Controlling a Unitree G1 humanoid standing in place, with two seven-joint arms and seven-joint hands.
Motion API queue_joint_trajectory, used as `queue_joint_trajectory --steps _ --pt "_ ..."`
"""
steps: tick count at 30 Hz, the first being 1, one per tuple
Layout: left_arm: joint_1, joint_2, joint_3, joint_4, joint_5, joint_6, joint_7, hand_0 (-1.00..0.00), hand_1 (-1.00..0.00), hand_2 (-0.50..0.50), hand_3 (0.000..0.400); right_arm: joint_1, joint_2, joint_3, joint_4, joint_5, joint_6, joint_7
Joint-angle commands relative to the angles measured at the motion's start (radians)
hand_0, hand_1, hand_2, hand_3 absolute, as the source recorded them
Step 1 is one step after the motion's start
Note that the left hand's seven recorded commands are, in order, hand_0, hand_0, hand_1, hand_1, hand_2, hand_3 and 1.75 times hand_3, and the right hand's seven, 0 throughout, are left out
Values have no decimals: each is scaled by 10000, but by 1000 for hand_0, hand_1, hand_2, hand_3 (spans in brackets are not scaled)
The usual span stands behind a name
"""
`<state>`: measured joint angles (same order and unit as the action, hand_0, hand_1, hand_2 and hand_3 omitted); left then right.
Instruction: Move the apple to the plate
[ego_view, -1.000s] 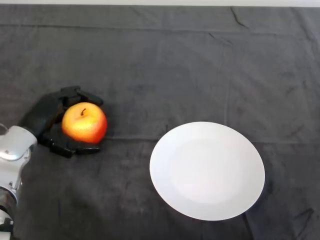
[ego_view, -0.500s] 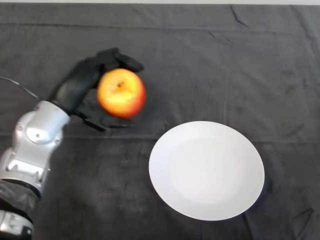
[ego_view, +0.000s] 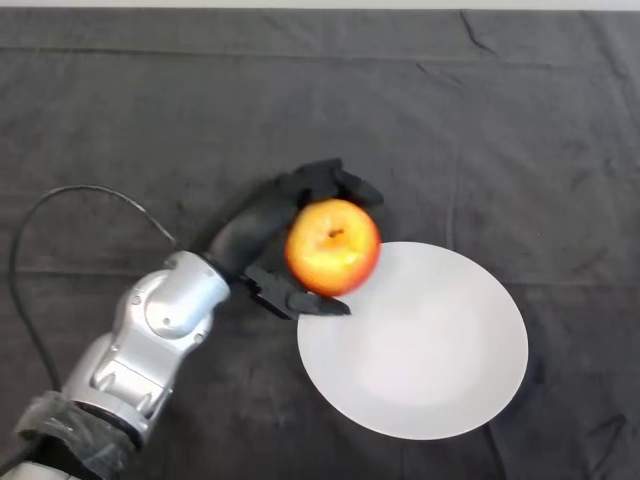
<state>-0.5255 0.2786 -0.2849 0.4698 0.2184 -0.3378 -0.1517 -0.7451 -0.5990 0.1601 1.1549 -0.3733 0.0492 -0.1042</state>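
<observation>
A red and yellow apple (ego_view: 332, 247) is held in my black left hand (ego_view: 272, 223), whose fingers and thumb curl round it from above and below. The apple hangs over the upper left rim of the white plate (ego_view: 430, 350), which lies on the dark cloth right of centre. My silver-grey arm reaches in from the lower left. Whether the apple touches the plate cannot be told.
A dark wrinkled cloth (ego_view: 500, 130) covers the whole table. A pale strip shows along the far edge at the top of the view.
My hand has lifted the apple from the left side of the cloth and carried it right, to the plate's upper left rim. The plate has not moved.
</observation>
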Motion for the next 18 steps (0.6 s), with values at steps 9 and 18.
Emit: queue_joint_trajectory --steps 9,18 --pt "222 -36 -1238 -640 -58 277 284 -1000 -1000 0 400 396 -87 -135 -310 117 139 72" --pt "-40 -203 -2343 134 -170 172 599 -1000 -1000 0 400 410 -89 -142 -346 117 163 82"
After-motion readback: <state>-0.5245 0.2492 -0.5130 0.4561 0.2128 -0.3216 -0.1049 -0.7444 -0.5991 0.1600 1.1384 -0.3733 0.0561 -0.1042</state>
